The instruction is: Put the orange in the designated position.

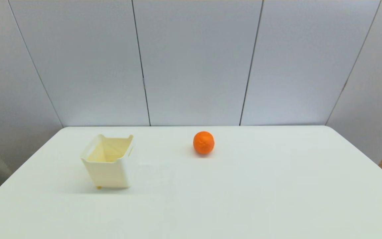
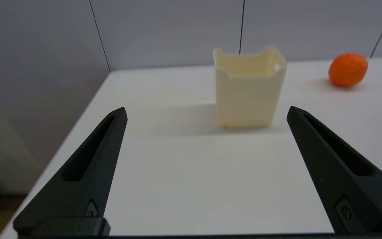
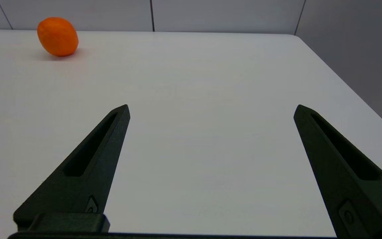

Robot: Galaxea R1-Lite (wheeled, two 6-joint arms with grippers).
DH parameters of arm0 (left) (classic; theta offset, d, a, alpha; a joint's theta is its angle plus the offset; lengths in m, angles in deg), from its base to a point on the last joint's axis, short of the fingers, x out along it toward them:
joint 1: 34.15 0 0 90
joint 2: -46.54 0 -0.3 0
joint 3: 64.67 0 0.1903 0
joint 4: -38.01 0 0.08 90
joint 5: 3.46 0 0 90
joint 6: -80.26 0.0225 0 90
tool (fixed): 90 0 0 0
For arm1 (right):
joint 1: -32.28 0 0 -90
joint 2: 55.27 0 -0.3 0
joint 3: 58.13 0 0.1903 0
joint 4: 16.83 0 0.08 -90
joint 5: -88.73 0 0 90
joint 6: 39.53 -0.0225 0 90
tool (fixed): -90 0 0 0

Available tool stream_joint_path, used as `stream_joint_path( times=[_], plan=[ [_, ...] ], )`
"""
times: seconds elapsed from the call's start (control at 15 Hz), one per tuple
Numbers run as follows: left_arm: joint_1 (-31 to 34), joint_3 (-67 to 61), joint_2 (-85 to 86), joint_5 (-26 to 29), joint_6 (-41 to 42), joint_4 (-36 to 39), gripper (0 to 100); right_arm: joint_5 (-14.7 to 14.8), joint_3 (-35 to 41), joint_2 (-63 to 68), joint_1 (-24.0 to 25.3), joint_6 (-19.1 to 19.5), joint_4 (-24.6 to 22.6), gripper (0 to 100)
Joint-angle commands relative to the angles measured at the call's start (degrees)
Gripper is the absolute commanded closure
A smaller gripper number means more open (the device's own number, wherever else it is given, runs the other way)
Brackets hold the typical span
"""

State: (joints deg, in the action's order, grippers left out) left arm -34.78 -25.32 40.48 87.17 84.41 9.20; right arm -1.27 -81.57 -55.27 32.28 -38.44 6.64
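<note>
While both arms are held up off the white table [image 1: 244,199], a cream bin [image 1: 108,166] stands upright at left, the orange [image 1: 203,142] well apart toward centre; left gripper [image 2: 206,113] and right gripper [image 3: 211,111] both gape wide, holding nothing.

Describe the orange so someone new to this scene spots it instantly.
Start at the white table in front of the grey panel wall. Near its far edge, about mid-width, the orange sits alone on the bare surface, to the right of the cream bin. It is the only round, brightly coloured item there.
</note>
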Motion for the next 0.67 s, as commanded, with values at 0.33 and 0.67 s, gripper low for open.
stream_joint_path(
  times=[0.33, 0.67],
  plan=[
    [-0.35, 36.84, -37.45, 5.17, 2.08, -0.97, 0, 0.0, -0.01, 0.09, 0.0, 0.05, -0.01, 0],
    [-4.21, 58.46, -62.58, 11.58, 4.37, -1.05, 0, 0.0, -0.01, 0.09, 0.0, 0.05, -0.01, 0]
  ],
)
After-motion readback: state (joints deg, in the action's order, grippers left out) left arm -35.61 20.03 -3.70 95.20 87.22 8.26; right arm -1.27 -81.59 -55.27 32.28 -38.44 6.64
